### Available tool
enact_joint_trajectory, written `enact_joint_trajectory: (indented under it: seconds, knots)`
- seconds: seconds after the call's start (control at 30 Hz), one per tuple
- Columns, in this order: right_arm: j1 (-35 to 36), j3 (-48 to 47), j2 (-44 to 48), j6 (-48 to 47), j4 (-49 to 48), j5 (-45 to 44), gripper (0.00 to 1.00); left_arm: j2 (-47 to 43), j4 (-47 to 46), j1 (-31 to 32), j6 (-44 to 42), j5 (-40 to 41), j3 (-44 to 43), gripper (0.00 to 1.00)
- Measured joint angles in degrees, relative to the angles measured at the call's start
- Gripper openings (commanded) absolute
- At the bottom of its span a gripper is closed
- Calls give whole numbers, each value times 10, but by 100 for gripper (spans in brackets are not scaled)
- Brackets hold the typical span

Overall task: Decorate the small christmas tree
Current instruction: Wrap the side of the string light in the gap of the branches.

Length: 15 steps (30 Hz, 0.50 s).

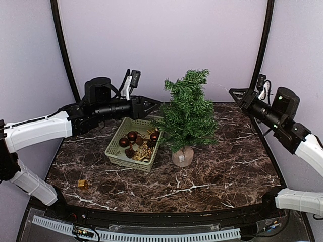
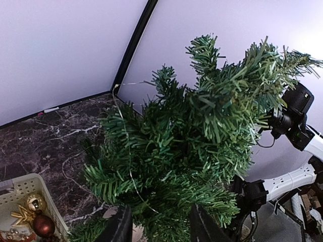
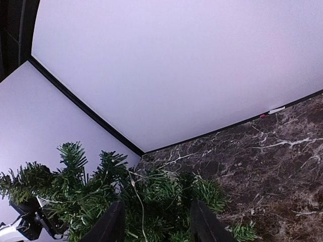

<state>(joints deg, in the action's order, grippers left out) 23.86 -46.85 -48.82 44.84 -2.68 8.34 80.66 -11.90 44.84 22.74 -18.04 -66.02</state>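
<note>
Quick status from my end. The little Christmas tree (image 1: 187, 113) stands upright about mid-bench, on its round tan base (image 1: 182, 156), and it's taller than anything around it. Just to its left sits a pale green basket (image 1: 114, 137), close enough that the lower branches hang over its right edge. Inside are some dark red balls (image 1: 132, 136) and a heap of gold bits (image 1: 143, 151). One small gold thing (image 1: 82, 184) lies alone on the marble bench (image 1: 222, 166), near the front-left corner.

The left claw (image 1: 151, 104) reaches in over the back of the basket, right up against the tree's left side. On its wrist cam the fingers (image 2: 121, 229) stand partway apart with green needles filling the gap.

The right claw (image 1: 236, 94) hangs off to the tree's right, up high, clear of the branches. It's also about half open and pointed at the tree.

A thin wire (image 2: 117, 106) runs down through the branches. It's too fine for me to tell whether either claw actually has hold of it.
</note>
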Motion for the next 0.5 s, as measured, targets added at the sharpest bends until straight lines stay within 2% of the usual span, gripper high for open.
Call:
enact_joint_trajectory:
  seconds: [0.1,0.2,0.33,0.4,0.5]
  knots:
    - [0,0,-14,2,-16,0,33,1,-15,0,19,-18,14,47]
    - [-2,0,-28,0,-26,7,38,4,-27,1,35,-37,26,53]
    - [-3,0,-40,-1,-35,14,37,4,-39,9,51,-47,43,62]
    - [-3,0,-40,-1,-38,19,29,4,-43,17,59,-48,50,64]
    - [-3,3,-35,3,-47,23,9,5,-54,33,70,-48,60,67]
